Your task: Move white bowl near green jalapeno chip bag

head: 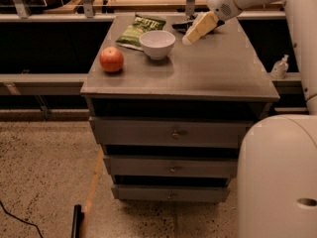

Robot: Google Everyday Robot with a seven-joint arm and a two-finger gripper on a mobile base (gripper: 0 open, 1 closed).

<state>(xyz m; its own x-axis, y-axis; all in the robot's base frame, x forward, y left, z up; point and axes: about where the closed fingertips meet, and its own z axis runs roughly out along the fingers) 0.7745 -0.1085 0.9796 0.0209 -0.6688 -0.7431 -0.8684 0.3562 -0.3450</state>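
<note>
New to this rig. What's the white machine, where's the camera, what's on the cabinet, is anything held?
The white bulk is a one-armed mobile robot, reaching in from top right. One camera, looking down at the front of a grey drawer cabinet; its mount isn't on record. On top: a red apple, a white bowl close beside a green chip bag, a dark bag at the back. The gripper hangs right of the bowl, apart from it, nothing visibly in it.

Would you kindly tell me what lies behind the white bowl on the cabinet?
The green jalapeno chip bag lies flat just behind the white bowl, whose rim covers the bag's near corner; contact cannot be seen. The gripper hangs right of the bowl, apart from it.
</note>
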